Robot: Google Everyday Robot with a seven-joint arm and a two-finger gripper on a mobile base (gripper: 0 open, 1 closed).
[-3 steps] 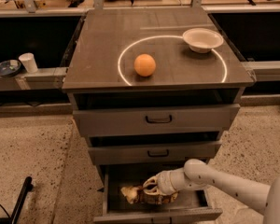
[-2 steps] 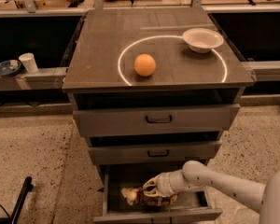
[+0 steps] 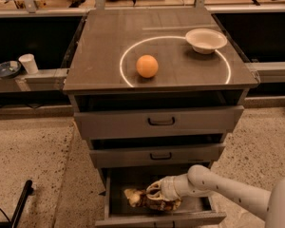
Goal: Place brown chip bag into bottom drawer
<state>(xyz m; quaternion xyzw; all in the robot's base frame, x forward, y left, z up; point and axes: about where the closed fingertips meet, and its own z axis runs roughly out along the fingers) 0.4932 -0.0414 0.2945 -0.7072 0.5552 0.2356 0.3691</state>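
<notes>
The bottom drawer (image 3: 115,204) is pulled open at the foot of the grey cabinet. The brown chip bag (image 3: 141,199) lies on its floor, its pale end toward the left. My gripper (image 3: 155,196) reaches in from the right on a white arm and sits right over the bag's dark middle, covering part of it. The bag appears to rest on the drawer floor.
An orange (image 3: 147,66) and a white bowl (image 3: 205,40) sit on the cabinet top (image 3: 99,56). The two upper drawers (image 3: 160,122) with black handles are slightly out. A white cup (image 3: 28,63) and a dark dish (image 3: 6,69) stand on a ledge at left.
The gripper has begun to open over the bag; the bag stays low in the drawer.
</notes>
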